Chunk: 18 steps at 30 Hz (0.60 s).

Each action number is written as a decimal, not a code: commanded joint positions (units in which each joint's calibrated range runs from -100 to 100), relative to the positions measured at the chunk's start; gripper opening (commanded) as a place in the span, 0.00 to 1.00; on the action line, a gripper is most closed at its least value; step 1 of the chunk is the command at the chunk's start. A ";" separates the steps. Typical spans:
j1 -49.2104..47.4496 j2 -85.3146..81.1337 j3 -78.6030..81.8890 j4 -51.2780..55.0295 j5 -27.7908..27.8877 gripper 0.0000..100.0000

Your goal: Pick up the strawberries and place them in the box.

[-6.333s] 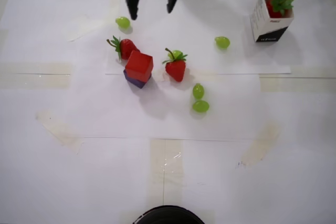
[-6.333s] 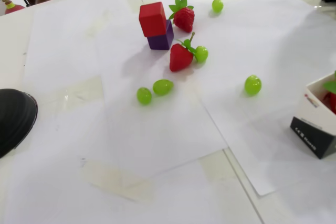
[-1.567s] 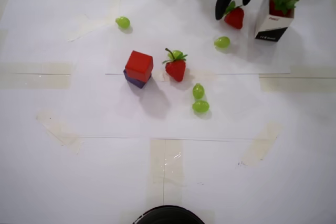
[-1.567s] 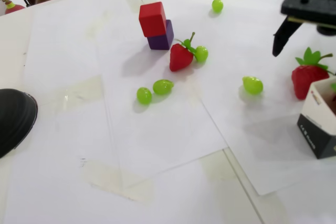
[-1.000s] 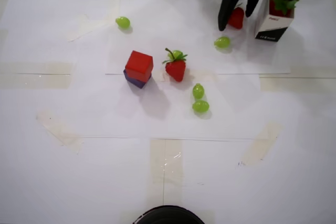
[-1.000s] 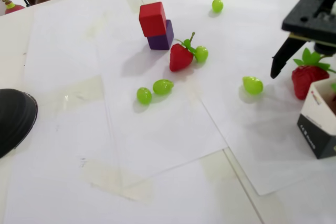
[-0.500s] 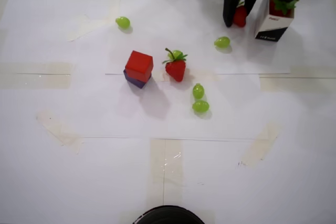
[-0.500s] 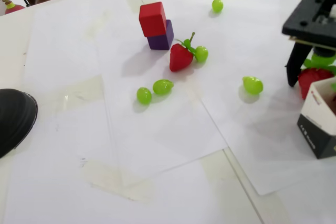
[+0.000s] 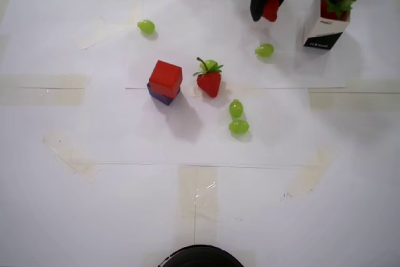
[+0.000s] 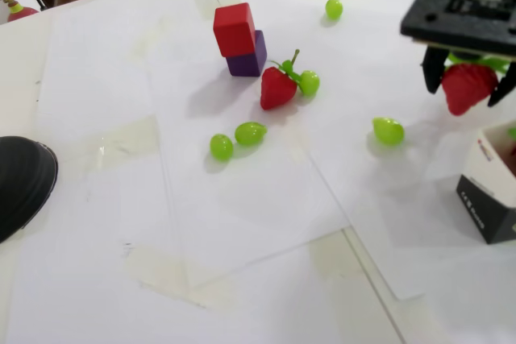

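In the overhead view the gripper [image 9: 265, 9] reaches in from the top edge with its black fingers closed on a strawberry [image 9: 270, 8], just left of the box [image 9: 323, 24]; the box stands on the white paper at the upper right, and a second strawberry [image 9: 332, 8] sits in its mouth with green leaves showing, partly covered by the arm. A third strawberry [image 9: 209, 81] lies near the middle of the paper, touching a green grape [image 9: 209, 65] behind its leaves, and just left of it a red cube [image 9: 165, 78] rests on a purple block [image 9: 160, 96]. Other grapes lie apart: one at upper left [image 9: 146, 26], one below the gripper [image 9: 264, 49], and a pair close together [image 9: 237, 117] lower down. In the fixed view the gripper [image 10: 470, 84] hangs at the right with the held strawberry [image 10: 468, 87] pinched between its fingers and lifted clear of the paper, above and to the left of the box [image 10: 488, 196], whose corner shows at the right edge. The loose strawberry [image 10: 278, 87] lies below the red cube [image 10: 235, 28], and a dark round object [image 10: 22, 183] sits at the left edge
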<state>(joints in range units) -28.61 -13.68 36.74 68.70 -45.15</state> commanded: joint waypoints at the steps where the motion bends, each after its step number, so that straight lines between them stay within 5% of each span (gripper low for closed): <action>1: 1.92 -3.69 -20.92 14.56 1.81 0.15; 18: -10.87 4.99 -38.20 14.39 -4.15 0.11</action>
<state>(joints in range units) -37.00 -10.68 2.81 85.22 -48.38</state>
